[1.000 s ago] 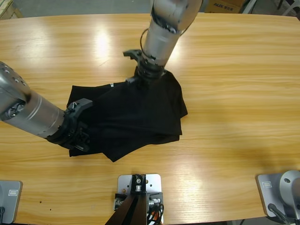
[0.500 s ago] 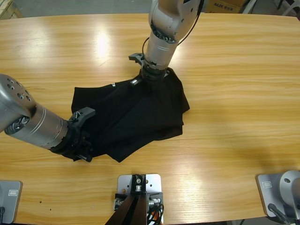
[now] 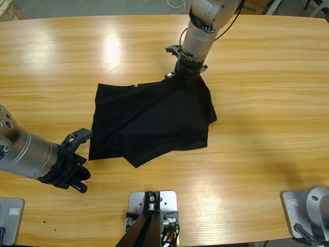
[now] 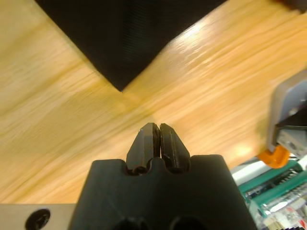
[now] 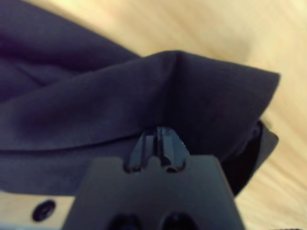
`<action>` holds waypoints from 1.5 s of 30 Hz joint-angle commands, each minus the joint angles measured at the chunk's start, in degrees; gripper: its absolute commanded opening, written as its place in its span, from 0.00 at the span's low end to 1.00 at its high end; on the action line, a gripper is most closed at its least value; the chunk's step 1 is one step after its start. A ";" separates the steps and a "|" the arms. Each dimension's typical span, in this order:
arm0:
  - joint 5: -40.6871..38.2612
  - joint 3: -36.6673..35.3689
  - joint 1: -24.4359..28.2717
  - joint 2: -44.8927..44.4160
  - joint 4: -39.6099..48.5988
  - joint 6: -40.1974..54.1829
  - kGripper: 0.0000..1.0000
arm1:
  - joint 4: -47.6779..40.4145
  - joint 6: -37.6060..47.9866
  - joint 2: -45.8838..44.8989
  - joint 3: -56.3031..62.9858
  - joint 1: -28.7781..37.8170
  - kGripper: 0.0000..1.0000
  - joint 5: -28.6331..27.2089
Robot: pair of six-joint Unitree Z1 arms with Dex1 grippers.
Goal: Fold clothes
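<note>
Dragged up-surface since a second ago, the shirt (image 3: pixel 154 121) lies mid-surface (image 3: pixel 267 103), my right pincer (image 3: pixel 186 76) clamped on its top edge, left pincer (image 3: pixel 77 167) together and empty beside it; further pulling may undo the fold.

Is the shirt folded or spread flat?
Partly folded: the shirt lies in overlapping layers on the table, with the right gripper shut on its far edge.
</note>
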 commanded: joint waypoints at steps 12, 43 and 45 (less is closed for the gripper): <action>-1.48 -22.49 26.86 6.57 8.48 12.48 0.00 | -9.74 13.38 -23.48 27.56 8.55 0.00 4.10; -7.25 -29.31 22.85 13.79 7.69 10.33 0.00 | -33.59 22.64 -23.59 48.27 14.40 0.00 6.16; -7.25 -29.00 22.57 13.39 7.69 10.28 0.00 | -34.30 22.64 -23.55 48.92 14.35 0.00 4.61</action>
